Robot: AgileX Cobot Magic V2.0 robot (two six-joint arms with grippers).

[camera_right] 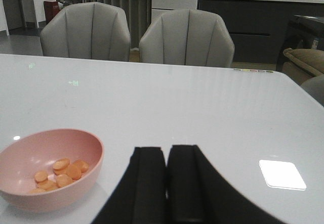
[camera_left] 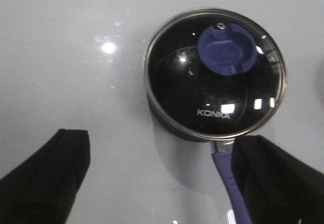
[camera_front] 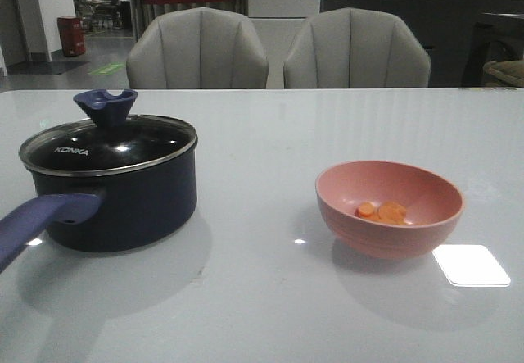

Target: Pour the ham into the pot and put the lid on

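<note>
The dark navy pot (camera_front: 123, 203) stands at the left of the table, its purplish-blue handle (camera_front: 37, 220) pointing to the front left. The glass lid (camera_front: 106, 146) with its blue knob (camera_front: 105, 105) sits on the pot. Orange ham slices (camera_front: 382, 211) lie in a pink bowl (camera_front: 389, 207) at the right. My left gripper (camera_left: 162, 176) is open, above the table beside the pot (camera_left: 167, 125), one finger (camera_left: 273, 178) over the handle (camera_left: 228, 176); the lid (camera_left: 215, 75) shows from above. My right gripper (camera_right: 167, 183) is shut and empty, to the right of the bowl (camera_right: 48, 168) with the ham (camera_right: 58, 172).
Two grey chairs (camera_front: 196, 52) stand behind the table's far edge. A bright light reflection (camera_front: 471, 265) lies on the white tabletop (camera_front: 262, 297) to the right of the bowl. Neither arm shows in the front view.
</note>
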